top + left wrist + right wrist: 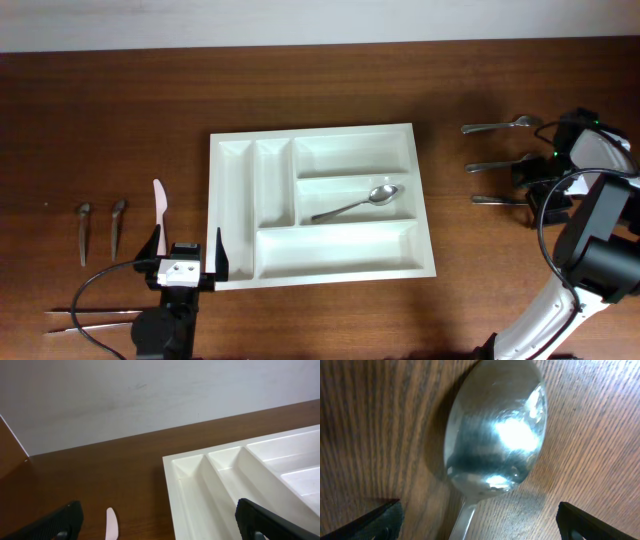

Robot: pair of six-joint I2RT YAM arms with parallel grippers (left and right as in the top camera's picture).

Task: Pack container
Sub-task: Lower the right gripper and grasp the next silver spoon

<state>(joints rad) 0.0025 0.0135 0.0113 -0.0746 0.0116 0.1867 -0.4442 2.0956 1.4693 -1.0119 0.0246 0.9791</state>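
The container (233,262), a large white five-compartment tray, lies mid-table with one metal spoon (362,204) in its middle wide compartment. My left gripper (187,256) is open and empty at the tray's front-left corner. In the left wrist view the tray (235,475) lies to the right and a pink knife (111,525) sits between the open fingers (160,527). My right gripper (540,185) is open, low over spoons at the right edge. In the right wrist view a spoon bowl (495,435) fills the frame and its handle runs between the fingers (482,527).
Three metal spoons (497,127) (492,166) (497,199) lie in a row at the right. The pink knife (160,203) lies left of the tray. Two small spoons (83,232) (116,225) lie further left. Thin metal utensils (90,318) lie at the front left.
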